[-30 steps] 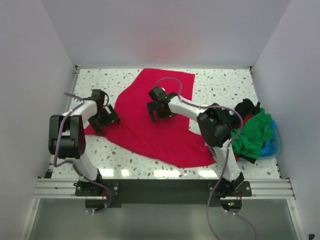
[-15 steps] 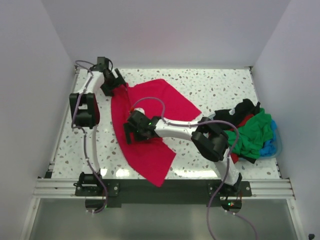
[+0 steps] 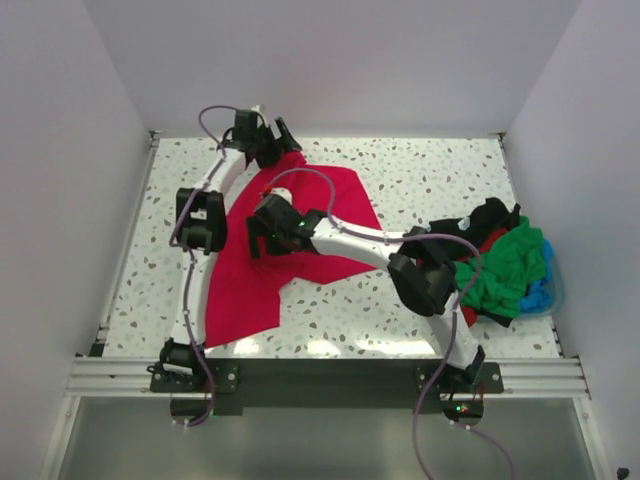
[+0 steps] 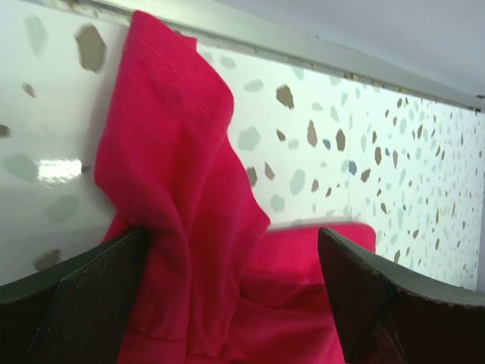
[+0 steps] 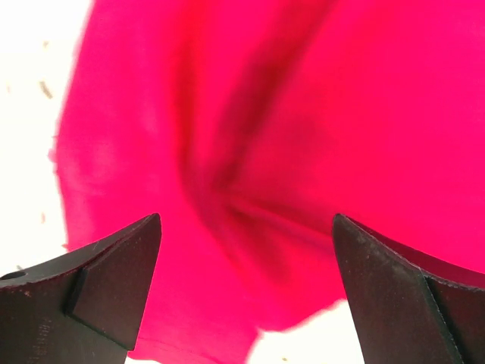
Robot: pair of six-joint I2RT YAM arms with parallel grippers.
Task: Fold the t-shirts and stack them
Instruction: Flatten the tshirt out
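One crimson shirt point(image 3: 240, 290) lies rumpled on the table point(image 3: 430, 180). It runs as a long band from the left pincer point(image 3: 272, 140) at its far end and passes under the right pincer point(image 3: 262, 232) near its middle. From there it carries on toward the arm bases, where it widens into a flat flap. A second lobe of the same shirt spreads out to the right of the right pincer.

The left pincer is released. In its wrist view the two fingers point(image 4: 83, 296) stand wide apart, and a raised fold of the shirt runs up between them. The fold goes on past their tips almost to the rail point(image 4: 303, 57) at the table's far edge. To the right of that fold, speckled tabletop shows ahead of the pincer.

The right pincer is spread as well, its fingers far apart with a deep crease of crimson cloth ahead of them and between them. That wrist view is blurred, so the pincer may be resting on the shirt or sitting just above it. Bare tabletop shows beyond its left finger.

The left arm stretches along the shirt's left edge, and the right arm reaches leftward across the right lobe.

Well to the right of the right pincer sits a heap of more shirts. A green shirt point(image 3: 510, 265) is on top and a black shirt point(image 3: 490, 215) lies on its far side. They bury most of a blue basket point(image 3: 543, 290) at the table's right edge.
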